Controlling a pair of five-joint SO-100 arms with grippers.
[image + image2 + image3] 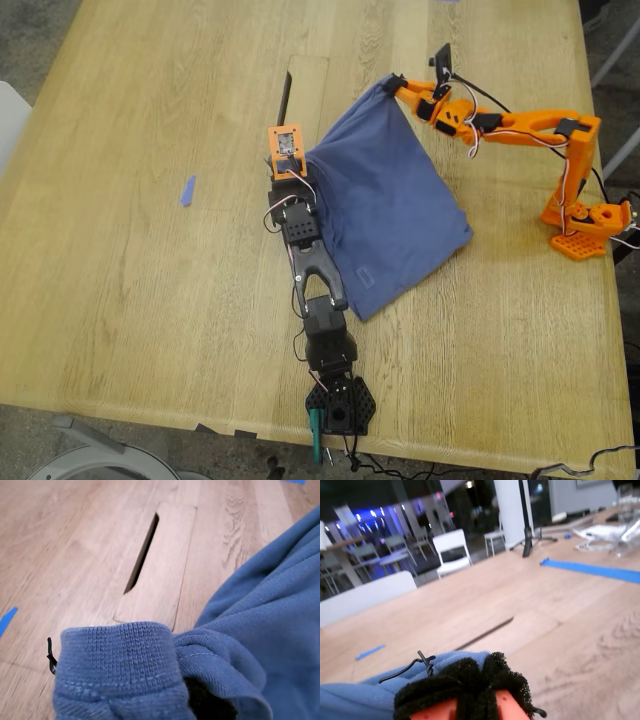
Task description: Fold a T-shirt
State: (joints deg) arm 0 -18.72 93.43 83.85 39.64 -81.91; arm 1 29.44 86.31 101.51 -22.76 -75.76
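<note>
The blue-purple T-shirt (pixel 390 210) lies bunched on the wooden table (pixel 130 300), roughly a slanted rectangle in the middle of the exterior view. My first gripper (pixel 300 168), on the black arm, is at the shirt's edge nearest the exterior view's left. In the first wrist view a ribbed fold of the T-shirt (pixel 120 665) is wrapped over its jaws, hiding them apart from a dark pad (pixel 207 705). My second gripper (pixel 396 85), on the orange arm, is shut on the shirt's far corner. Its black foam pad (pixel 465 680) sits over the blue cloth (pixel 350 697).
A dark slot (pixel 286 95) is cut in the table just beyond my first gripper. A small blue tape strip (pixel 187 190) lies toward the exterior view's left. The orange arm's base (pixel 585 225) stands at the exterior view's right edge, the black arm's base (pixel 340 405) at the near edge.
</note>
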